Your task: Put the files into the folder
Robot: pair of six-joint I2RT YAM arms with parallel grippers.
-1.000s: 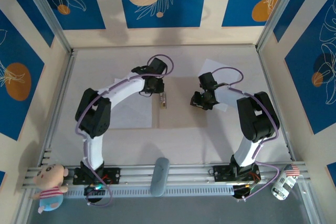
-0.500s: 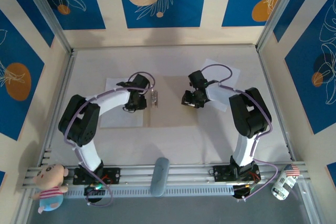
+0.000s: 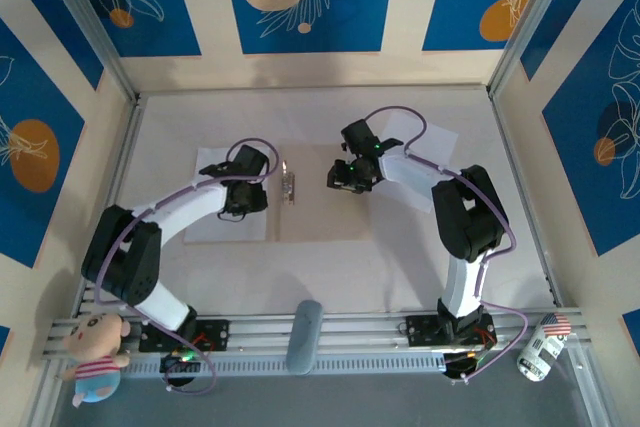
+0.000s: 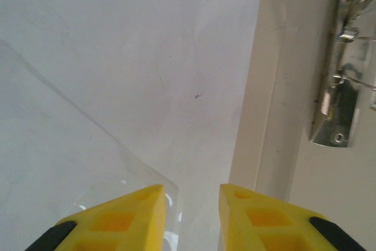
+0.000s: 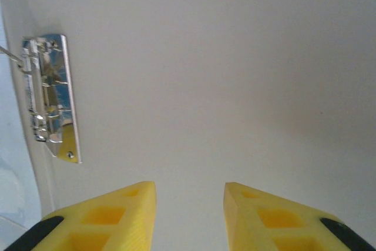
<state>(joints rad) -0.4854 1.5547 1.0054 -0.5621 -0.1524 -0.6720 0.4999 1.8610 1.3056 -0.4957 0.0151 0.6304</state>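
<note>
Over the tabletop [image 3: 330,267], left hand [image 4: 191,195] and right hand [image 5: 189,189] are hovering part-open, empty, at the open folder [image 3: 320,217], next needing to pinch the edge of a file [image 3: 205,225]

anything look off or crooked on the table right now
The white sheet at the far right lies rotated, its edges out of line with the folder. The other sheet lies roughly square on the folder's left cover. Nothing looks spilled or torn.
</note>
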